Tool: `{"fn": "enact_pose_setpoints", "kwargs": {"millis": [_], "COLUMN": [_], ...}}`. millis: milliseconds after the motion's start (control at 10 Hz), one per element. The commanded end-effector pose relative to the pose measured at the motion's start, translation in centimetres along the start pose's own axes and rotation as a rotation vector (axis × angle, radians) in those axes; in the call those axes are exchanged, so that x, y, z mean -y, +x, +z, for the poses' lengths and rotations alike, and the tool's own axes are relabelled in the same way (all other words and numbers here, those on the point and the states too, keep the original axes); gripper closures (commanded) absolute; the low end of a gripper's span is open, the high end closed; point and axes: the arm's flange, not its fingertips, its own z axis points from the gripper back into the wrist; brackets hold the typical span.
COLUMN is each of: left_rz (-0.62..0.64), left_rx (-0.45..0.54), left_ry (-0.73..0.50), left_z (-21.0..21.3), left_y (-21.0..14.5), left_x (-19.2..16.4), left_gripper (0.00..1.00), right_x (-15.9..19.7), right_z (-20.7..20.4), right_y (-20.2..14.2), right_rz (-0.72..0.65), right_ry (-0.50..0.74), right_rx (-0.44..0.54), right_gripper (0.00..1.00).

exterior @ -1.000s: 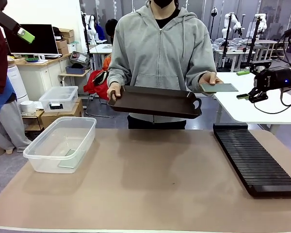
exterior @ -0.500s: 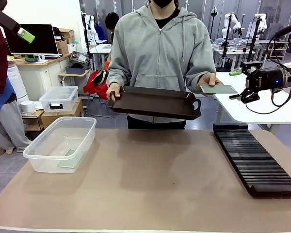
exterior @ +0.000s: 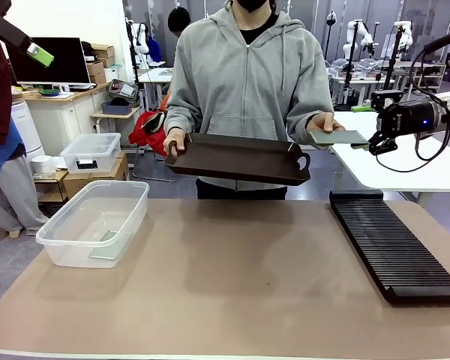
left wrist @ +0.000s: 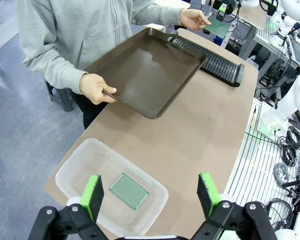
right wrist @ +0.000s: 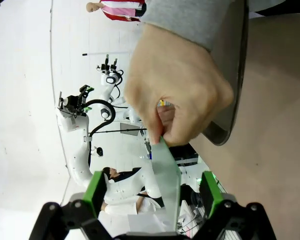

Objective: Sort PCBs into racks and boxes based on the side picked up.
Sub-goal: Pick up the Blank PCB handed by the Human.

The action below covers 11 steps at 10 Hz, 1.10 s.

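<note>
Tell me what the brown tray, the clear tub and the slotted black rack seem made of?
Tray: likely moulded plastic, dark brown, faint sheen. Tub: translucent plastic; the board inside shows through. Rack: matt black, probably plastic, though metal is possible.

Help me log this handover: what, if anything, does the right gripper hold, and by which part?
Nothing: the right gripper is open, jaws either side of the PCB. The person's hand holds that board by its far end.
</note>
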Motion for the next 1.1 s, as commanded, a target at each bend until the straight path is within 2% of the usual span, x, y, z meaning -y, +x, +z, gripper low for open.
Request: {"fn": "enact_pose_setpoints", "kwargs": {"millis": [0, 100, 200, 300, 400, 500, 700, 800, 900, 1000], "left_rz": [0.004, 0.004, 0.004, 0.004, 0.004, 0.004, 0.004, 0.004, 0.004, 0.004], "left_rx": [0.005, 0.005, 0.005, 0.005, 0.005, 0.005, 0.005, 0.005, 0.005, 0.005], "left_ry": [0.005, 0.005, 0.005, 0.005, 0.005, 0.005, 0.005, 0.005, 0.005, 0.005], "left_z": [-0.1, -0.1, -0.1, -0.1, -0.1, -0.1, -0.1, -0.1, -0.1, -0.1], "left_y": [-0.1, -0.1, -0.1, -0.1, -0.1, -0.1, -0.1, -0.1, -0.1, -0.1], "left_x": [0.0, 0.0, 0.0, 0.0, 0.0, 0.0, 0.0, 0.0, 0.0, 0.0], "left_gripper": [0.0, 0.0, 0.0, 0.0, 0.0, 0.0, 0.0, 0.0, 0.0, 0.0], "right_x": [-0.1, -0.1, 0.1, 0.3, 0.4, 0.4, 0.3, 0.5, 0.4, 0.4], "right_z": [-1.0, -1.4, -1.5, -1.4, -1.4, -1.3, -0.7, -0.4, -0.1, 0.1], "right_y": [1.1, 1.2, 1.2, 1.2, 1.2, 1.2, 0.9, 0.8, 0.7, 0.6], "right_rz": [0.021, 0.035, 0.045, 0.058, 0.058, 0.055, 0.048, 0.048, 0.047, 0.044], "right_ry": [0.038, 0.041, 0.049, 0.041, 0.056, 0.059, 0.069, 0.073, 0.082, 0.089], "right_rx": [-0.008, -0.02, -0.023, -0.033, -0.034, -0.029, -0.028, -0.022, -0.027, -0.033], "right_gripper": [0.0, 0.0, 0.04, 0.6, 0.64, 1.0, 1.0, 0.87, 0.96, 1.0]}}
